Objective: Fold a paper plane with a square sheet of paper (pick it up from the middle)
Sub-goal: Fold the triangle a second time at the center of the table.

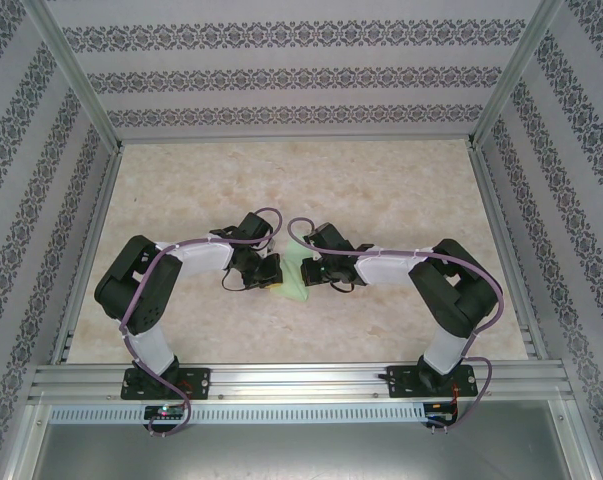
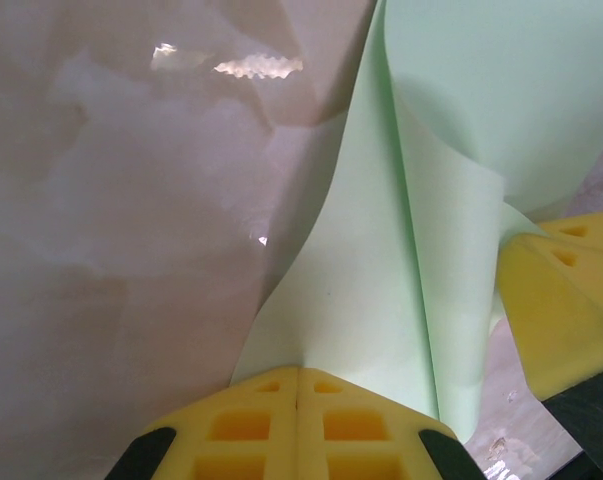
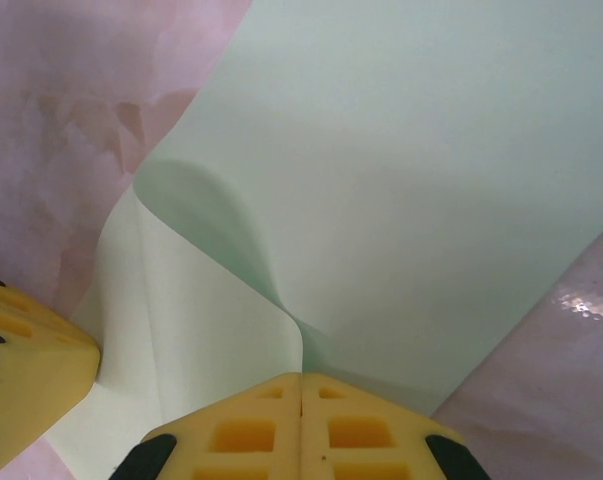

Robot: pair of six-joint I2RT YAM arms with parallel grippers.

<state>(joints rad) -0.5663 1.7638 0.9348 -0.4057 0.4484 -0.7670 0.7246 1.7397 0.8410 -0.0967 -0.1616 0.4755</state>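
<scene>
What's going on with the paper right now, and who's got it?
Both arms have it. The left gripper and the right gripper are each shut on an edge of the square sheet of paper, close together over the middle of the table. The pale green sheet curls loosely between them. It is not yet a finished plane.

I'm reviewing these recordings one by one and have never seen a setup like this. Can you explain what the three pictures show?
Two robot arms, the left arm and the right arm, are bolted at the near edge of a marble-patterned table. The wide picture comes from a fixed camera above and behind them. The two close-ups come from a camera on each wrist. The yellow grasping part at each arm's tip is its end effector. The left end effector and the right end effector are both shut on one pale green sheet of paper, which bends between them.
</scene>
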